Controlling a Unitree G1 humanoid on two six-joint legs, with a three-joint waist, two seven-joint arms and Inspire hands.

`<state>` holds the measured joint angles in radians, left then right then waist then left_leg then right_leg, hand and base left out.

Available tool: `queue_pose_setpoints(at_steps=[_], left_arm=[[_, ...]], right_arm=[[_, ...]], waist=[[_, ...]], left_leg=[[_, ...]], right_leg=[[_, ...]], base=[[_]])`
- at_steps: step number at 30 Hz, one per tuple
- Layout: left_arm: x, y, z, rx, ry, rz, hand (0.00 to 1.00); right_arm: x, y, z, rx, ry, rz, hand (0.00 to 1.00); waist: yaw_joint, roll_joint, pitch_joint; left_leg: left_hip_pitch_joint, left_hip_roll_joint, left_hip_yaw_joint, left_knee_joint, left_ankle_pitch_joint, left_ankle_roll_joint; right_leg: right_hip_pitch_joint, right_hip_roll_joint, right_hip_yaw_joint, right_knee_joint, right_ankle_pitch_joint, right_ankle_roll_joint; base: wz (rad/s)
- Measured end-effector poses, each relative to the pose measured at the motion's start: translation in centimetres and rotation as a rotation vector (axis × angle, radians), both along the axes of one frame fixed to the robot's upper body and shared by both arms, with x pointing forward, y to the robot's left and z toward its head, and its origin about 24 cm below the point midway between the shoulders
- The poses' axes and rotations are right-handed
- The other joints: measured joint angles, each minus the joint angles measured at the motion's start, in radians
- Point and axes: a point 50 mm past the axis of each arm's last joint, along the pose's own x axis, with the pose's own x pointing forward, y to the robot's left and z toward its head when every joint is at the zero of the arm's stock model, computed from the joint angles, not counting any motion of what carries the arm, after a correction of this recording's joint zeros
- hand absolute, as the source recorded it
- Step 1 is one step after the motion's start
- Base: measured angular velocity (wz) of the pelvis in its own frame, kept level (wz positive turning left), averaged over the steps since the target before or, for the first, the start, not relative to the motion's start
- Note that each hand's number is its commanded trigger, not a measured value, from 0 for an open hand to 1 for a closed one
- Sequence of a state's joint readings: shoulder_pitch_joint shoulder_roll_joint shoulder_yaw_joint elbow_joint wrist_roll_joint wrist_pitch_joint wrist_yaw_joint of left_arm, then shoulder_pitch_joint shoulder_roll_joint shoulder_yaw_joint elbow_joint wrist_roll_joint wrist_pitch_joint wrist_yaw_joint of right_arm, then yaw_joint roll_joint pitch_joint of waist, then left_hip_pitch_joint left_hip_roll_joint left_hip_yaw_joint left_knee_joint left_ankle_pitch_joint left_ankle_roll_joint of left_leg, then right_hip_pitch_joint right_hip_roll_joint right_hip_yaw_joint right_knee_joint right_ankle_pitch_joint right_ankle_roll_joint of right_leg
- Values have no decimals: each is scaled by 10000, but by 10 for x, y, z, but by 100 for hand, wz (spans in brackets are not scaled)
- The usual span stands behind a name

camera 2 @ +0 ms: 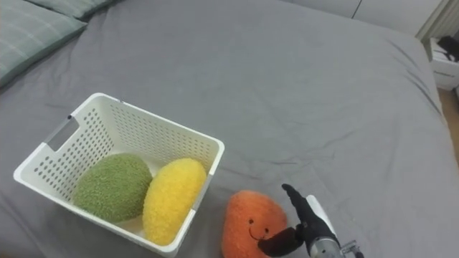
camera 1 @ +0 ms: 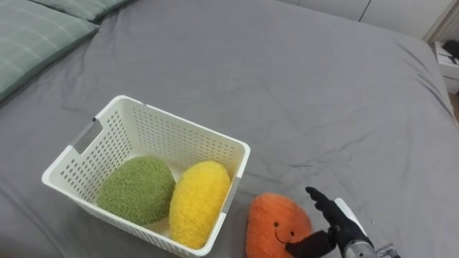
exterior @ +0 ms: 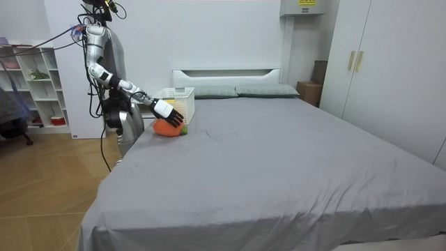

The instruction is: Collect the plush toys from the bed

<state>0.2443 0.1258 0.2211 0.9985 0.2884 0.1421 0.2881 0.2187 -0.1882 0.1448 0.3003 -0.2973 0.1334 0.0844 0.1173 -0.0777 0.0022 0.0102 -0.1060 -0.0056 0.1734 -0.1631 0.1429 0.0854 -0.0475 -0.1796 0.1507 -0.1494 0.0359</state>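
An orange plush toy [camera 1: 275,223] with a smiling face lies on the grey bed, just right of a white plastic basket [camera 1: 178,122]. Inside the basket lie a green plush toy [camera 1: 136,190] and a yellow plush toy [camera 1: 199,201] side by side. My right hand [camera 1: 338,225] comes in from the lower right. Its fingers are straight and spread by the orange toy's right side, and the thumb reaches towards the toy's lower edge. In the room view I stand at the bedside near the headboard, with that arm stretched over the orange toy [exterior: 166,128].
Green pillows [camera 1: 36,32] lie at the upper left by the headboard. A white bedside stand [camera 1: 448,61] is at the far upper right. Grey sheet [camera 1: 323,100] stretches wide beyond the basket. A shelf unit [exterior: 31,90] stands behind me.
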Motion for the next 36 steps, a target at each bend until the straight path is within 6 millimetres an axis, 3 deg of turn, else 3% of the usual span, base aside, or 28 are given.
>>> queue_pose_setpoints(at_steps=[10,19,20,21,22,23,31,36], left_arm=[[2,1,1,46,-8,-120,0],[1,0,0,11,62,-275,0],[2,0,0,4,63,-280,0],[1,-1,0,-2,72,-305,0],[2,-1,0,-12,82,-357,0],[2,-2,0,-14,88,-384,0],[2,-8,-2,-99,207,-823,0],[2,-9,-2,-181,252,-921,0]], right_arm=[[-5,12,-9,122,573,712,0],[-6,11,-14,-296,689,610,0],[-6,11,-14,-321,672,614,11],[-6,12,-14,-317,627,572,58],[-6,13,-15,-352,580,488,87],[-6,13,-16,-374,581,420,100],[4,6,-26,-980,442,-336,100],[3,2,-31,-1239,579,-565,100]], waist=[[15,0,27],[49,-39,80],[49,-39,81],[34,-27,86],[22,-9,97],[25,-2,102],[10,71,83],[40,232,26]], left_leg=[[-32,-2,-88,28,-32,-3],[-152,-13,-228,170,-86,-10],[-162,-15,-242,177,-86,-10],[-177,-16,-271,185,-86,-11],[-177,-16,-274,185,-86,-11],[-177,-16,-278,185,-86,-11],[-182,-16,-283,187,-85,-12],[-173,-17,-282,179,-84,-13]], right_leg=[[23,17,-4,9,4,4],[17,38,-62,2,5,5],[16,37,-83,-1,5,5],[16,38,-108,-2,5,5],[16,38,-108,-2,5,5],[16,37,-111,-2,5,5],[5,37,-127,-5,5,5],[13,35,-175,-20,5,5]], base=[[2],[4],[8],[5],[4],[0],[0],[0]])
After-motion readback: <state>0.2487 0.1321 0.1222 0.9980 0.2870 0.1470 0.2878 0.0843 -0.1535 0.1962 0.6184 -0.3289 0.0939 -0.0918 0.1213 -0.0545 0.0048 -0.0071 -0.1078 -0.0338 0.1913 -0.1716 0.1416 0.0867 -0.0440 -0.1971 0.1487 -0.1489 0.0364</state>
